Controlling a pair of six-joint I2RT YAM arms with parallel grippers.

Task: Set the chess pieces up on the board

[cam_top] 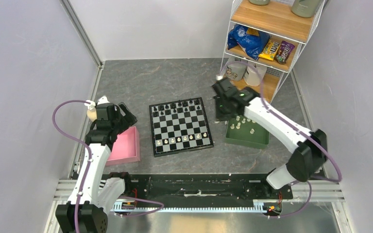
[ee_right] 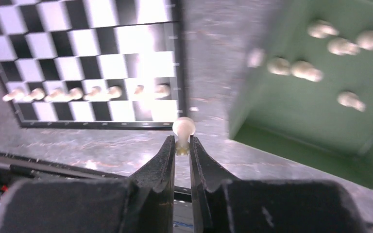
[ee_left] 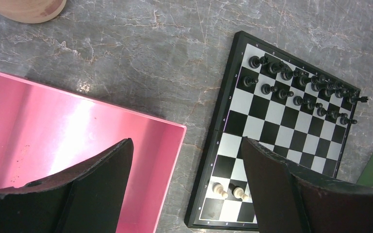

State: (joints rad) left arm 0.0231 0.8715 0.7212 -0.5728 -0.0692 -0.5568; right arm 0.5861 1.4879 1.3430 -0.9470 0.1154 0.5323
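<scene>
The right gripper (ee_right: 182, 144) pinches a cream-white chess piece by its top end; just beyond it to the left lies the board (ee_right: 97, 124) with a row of white pawns (ee_right: 73, 93), to the right a green tray (ee_right: 291, 145) of loose white pieces (ee_right: 306, 70). The left gripper (ee_left: 185, 143) hangs spread wide over a corner of the pink tray (ee_left: 170, 145). Lettering on the far shelf's (cam_top: 267, 22) candy packs (cam_top: 278, 50) is too small to read.

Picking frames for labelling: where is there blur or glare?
Right wrist: green tray and board blurred, glare on the board's middle; the gripped white piece is sharper. Left wrist: sharp, glare on the pink tray. Top view: sharp, evenly lit.
</scene>
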